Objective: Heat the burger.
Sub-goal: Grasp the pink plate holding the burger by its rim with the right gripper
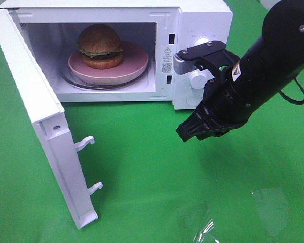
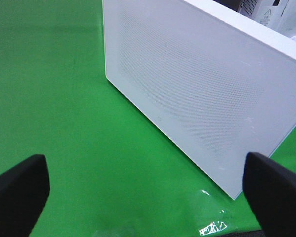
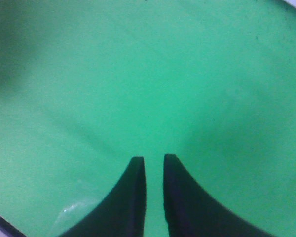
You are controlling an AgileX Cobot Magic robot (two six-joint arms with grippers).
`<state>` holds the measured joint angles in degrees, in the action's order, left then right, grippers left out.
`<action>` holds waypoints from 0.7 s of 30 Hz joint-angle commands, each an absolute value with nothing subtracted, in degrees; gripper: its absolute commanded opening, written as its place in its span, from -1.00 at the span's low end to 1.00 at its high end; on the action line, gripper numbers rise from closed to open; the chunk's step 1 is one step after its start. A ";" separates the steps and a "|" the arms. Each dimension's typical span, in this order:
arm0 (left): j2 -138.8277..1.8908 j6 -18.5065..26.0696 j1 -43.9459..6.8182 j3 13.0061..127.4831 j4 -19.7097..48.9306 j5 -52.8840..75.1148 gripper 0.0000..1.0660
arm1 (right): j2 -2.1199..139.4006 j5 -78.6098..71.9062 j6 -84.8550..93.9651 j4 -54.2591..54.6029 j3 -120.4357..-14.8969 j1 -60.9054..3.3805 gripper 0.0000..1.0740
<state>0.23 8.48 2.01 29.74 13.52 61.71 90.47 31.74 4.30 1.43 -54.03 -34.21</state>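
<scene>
1. Burger point(image 1: 100, 45): sits on the pink plate point(image 1: 137, 66) inside the microwave point(image 1: 202, 15), toward 11 o'clock in the high view. The loading step looks complete.
2. Door point(image 1: 38, 111): swung wide, with its free edge toward 7 o'clock. It is not yet shut.
3. Left gripper point(image 2: 145, 163): jaws spread fully apart and empty, facing the door's outer face. It seems well placed to push the door closed.
4. Right gripper point(image 1: 188, 132): about 3 o'clock from centre, above the green table point(image 1: 142, 177) and in front of the control panel. The jaws are parted by a narrow gap, with nothing between them.
5. Remaining, by judgement: close the door, then turn the dial point(image 1: 197, 78) to start heating. Roughly half the task lies ahead.
</scene>
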 commanded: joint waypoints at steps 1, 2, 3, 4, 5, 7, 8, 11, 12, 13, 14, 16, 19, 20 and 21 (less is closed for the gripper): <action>1.15 8.19 1.95 29.62 13.64 61.31 0.85 | 90.07 32.03 17.88 0.74 -54.89 -34.32 -0.70; 1.15 8.19 1.95 29.62 13.64 61.31 0.85 | 90.07 32.03 23.89 0.00 -54.89 -34.32 -0.70; 1.15 8.19 1.95 29.62 13.64 61.31 0.85 | 90.07 32.03 23.89 0.00 -54.89 -34.32 -0.70; 1.15 8.19 1.95 29.62 13.64 61.31 0.85 | 90.07 32.03 30.25 0.00 -54.89 -34.32 -0.70; 1.15 8.19 1.95 29.62 13.64 61.31 0.85 | 90.07 32.03 30.25 0.00 -54.89 -34.32 -0.70; 1.15 8.19 1.95 29.62 13.64 61.31 0.85 | 90.07 31.63 38.10 0.00 -54.89 -34.32 -0.69; 1.15 8.19 1.95 29.62 13.64 61.31 0.85 | 90.07 31.63 38.10 0.00 -54.89 -34.32 -0.69; 1.15 8.19 1.95 29.62 13.64 61.31 0.85 | 90.07 29.34 47.73 -0.52 -54.89 -34.32 -0.66; 1.15 8.19 1.95 29.62 13.64 61.31 0.85 | 90.07 29.34 47.73 -0.52 -54.89 -34.32 -0.66; 1.15 8.19 1.95 29.62 13.64 61.31 0.85 | 90.07 27.50 52.25 -1.43 -54.89 -34.32 -0.65; 1.15 8.19 1.95 29.62 13.64 61.31 0.85 | 90.07 27.16 53.74 -1.83 -54.89 -34.32 -0.65; 1.15 8.19 1.95 29.62 13.64 61.31 0.85 | 90.07 26.07 57.07 -1.83 -54.89 -34.32 -0.64; 1.15 8.19 1.95 29.62 13.64 61.31 0.85 | 90.07 24.75 60.62 -2.12 -54.89 -34.32 -0.61; 1.15 8.19 1.95 29.62 13.64 61.31 0.85 | 90.07 24.75 60.62 -2.12 -54.89 -34.32 -0.61; 1.15 8.19 1.95 29.62 13.64 61.31 0.85 | 90.07 23.84 62.17 -3.15 -54.89 -34.32 -0.57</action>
<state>0.23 8.48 2.01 29.74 13.52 61.71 90.47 25.38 58.67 -1.95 -54.55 -34.21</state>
